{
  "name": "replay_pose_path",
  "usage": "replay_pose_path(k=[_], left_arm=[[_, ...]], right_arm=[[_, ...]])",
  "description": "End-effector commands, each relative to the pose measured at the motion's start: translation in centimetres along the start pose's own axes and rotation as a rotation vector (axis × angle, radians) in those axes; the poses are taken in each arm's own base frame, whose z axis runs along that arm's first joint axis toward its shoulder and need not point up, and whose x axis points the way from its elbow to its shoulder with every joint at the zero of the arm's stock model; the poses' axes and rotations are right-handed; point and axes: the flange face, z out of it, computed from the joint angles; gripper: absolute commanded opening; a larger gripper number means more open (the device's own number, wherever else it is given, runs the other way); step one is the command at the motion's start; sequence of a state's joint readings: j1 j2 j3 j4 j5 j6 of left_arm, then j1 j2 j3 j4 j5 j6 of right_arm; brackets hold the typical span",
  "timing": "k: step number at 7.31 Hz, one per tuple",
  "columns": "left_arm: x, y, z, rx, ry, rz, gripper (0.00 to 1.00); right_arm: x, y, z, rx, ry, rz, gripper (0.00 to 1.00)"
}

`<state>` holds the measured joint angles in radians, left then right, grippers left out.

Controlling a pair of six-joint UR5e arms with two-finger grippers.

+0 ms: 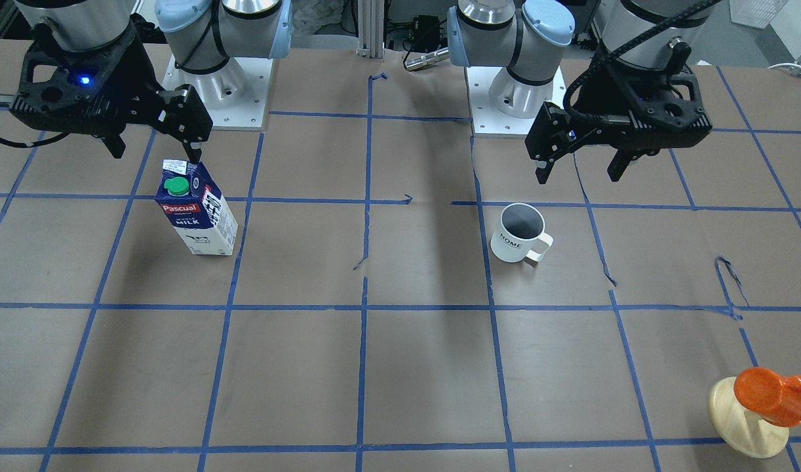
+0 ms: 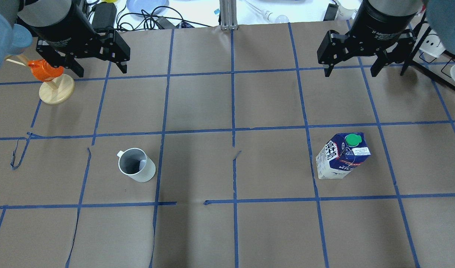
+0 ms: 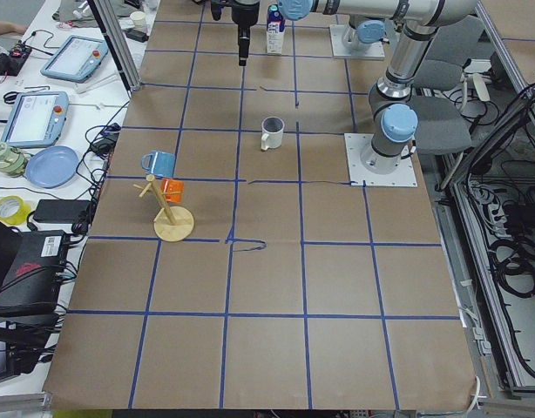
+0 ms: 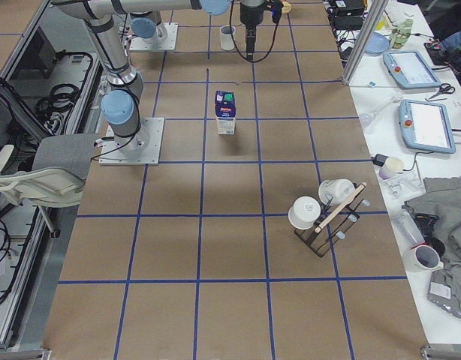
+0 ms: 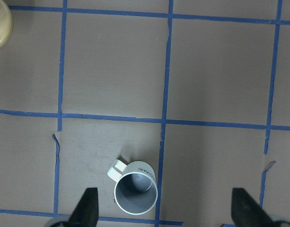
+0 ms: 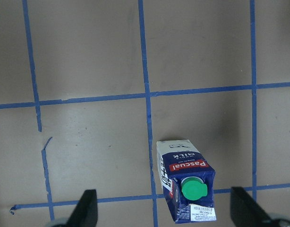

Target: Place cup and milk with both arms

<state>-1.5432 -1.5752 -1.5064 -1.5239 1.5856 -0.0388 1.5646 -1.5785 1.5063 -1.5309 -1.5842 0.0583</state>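
The cup [image 1: 518, 233] is standing upright on the robot's left half of the brown desk [image 1: 400, 367], its handle pointing mostly to the robot's left. The milk [image 1: 196, 208] is standing upright on the right half, well apart from it. The left hand [image 1: 579, 172] is hovering near the cup, fingers spread and empty. The right hand [image 1: 156, 154] is hovering near the milk, likewise spread. An orange cup [image 1: 771, 393] is sitting on a wooden stand [image 1: 741, 426] far left.
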Motion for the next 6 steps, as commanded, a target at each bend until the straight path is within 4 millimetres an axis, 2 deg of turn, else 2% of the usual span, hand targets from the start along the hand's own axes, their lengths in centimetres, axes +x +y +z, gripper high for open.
replay_pose_path(k=[1, 6], left_arm=[[0.00, -0.03, 0.18, -0.004, -0.001, -0.001, 1.00], [0.08, 0.32, 0.24, -0.030, 0.000, 0.002, 1.00]], right_arm=[[0.01, 0.06, 0.00, 0.000, 0.000, 0.000, 1.00], [0.09, 0.06, 0.22, -0.009, 0.003, 0.001, 1.00]])
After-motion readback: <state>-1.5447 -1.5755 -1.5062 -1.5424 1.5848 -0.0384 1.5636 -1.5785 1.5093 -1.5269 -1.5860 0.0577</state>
